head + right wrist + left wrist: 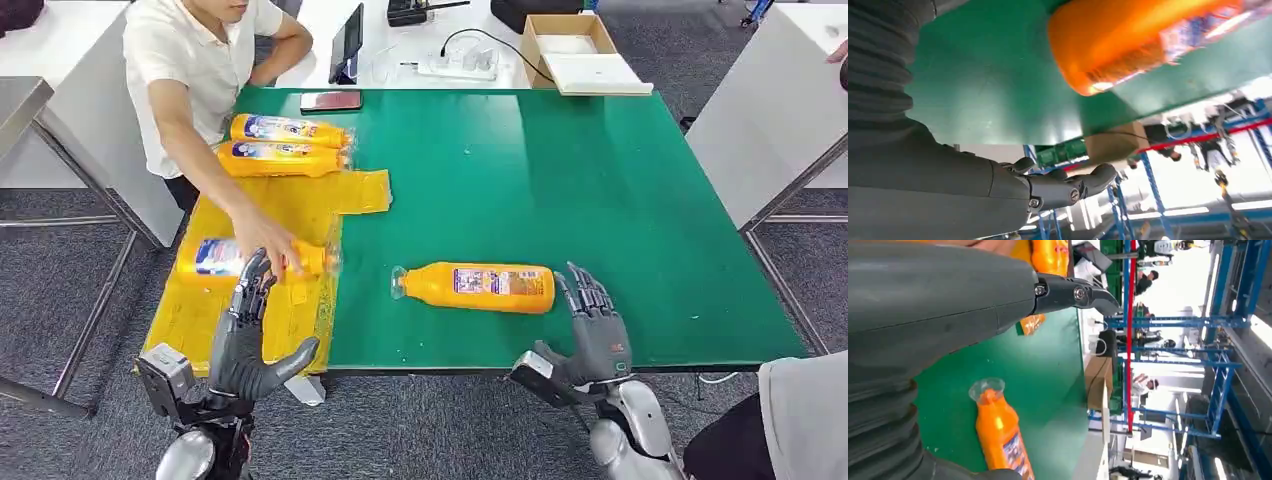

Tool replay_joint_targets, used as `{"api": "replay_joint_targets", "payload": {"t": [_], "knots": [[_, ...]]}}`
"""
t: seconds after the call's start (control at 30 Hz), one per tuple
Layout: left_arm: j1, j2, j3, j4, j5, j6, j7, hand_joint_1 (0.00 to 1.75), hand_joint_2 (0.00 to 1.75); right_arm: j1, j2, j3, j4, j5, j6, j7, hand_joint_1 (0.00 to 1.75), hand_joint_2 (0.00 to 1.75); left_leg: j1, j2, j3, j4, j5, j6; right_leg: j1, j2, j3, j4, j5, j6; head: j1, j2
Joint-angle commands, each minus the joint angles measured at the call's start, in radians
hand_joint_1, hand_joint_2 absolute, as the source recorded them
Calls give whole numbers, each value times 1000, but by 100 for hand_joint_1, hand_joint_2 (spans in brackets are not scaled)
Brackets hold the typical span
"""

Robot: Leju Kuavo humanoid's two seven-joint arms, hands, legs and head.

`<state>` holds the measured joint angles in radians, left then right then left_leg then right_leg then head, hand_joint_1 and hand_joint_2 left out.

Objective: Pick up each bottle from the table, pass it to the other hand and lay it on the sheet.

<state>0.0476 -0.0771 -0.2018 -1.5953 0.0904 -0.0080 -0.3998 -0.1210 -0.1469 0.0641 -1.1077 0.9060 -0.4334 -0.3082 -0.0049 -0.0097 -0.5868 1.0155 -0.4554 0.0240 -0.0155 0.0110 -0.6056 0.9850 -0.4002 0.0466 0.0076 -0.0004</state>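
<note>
The green tabletop (600, 200) carries everything; a yellow sheet (200, 320) lies over its left edge, and three orange bottles already lie on it, two (285, 145) side by side at the far end and one (215, 257) nearer the robot, with a person's hand (262, 235) resting on that nearer one. One more bottle (485, 287) lies on its side on the bare green, well apart from the sheet, cap toward the sheet and base toward the robot's right; this looks like the last one to move, so the step in hand is judged to be the pick-up. The right robot hand (592, 322) sits just beside the bottle's base, fingers spread and holding nothing; the left robot hand (250, 335) hovers over the sheet's near part, fingers apart and likewise empty. The next move likely calls for the right robot hand to close round the bottle's body, lift it, then meet the left for the pass.
</note>
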Motion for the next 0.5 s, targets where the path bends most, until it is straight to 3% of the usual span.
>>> {"api": "replay_joint_targets", "payload": {"t": [0.03,0.33,0.5], "knots": [[-83,-17,-40,107,17,-15,14,0,175,-244,37,54,435,-8,17,-31,0,175,1,3,4,-2,0,-2,2,1,4,-2,1,-2,0,0],[-92,-15,-49,115,25,-20,17,0,175,-266,46,77,475,-2,31,-34,0,175,1,1,4,-1,0,-1,2,0,4,-1,-1,-2,0,0],[-120,-10,-74,137,27,-30,24,0,175,-335,45,143,521,32,50,-23,0,175,1,2,2,0,0,-1,1,1,2,0,0,-2,0,0]]}}
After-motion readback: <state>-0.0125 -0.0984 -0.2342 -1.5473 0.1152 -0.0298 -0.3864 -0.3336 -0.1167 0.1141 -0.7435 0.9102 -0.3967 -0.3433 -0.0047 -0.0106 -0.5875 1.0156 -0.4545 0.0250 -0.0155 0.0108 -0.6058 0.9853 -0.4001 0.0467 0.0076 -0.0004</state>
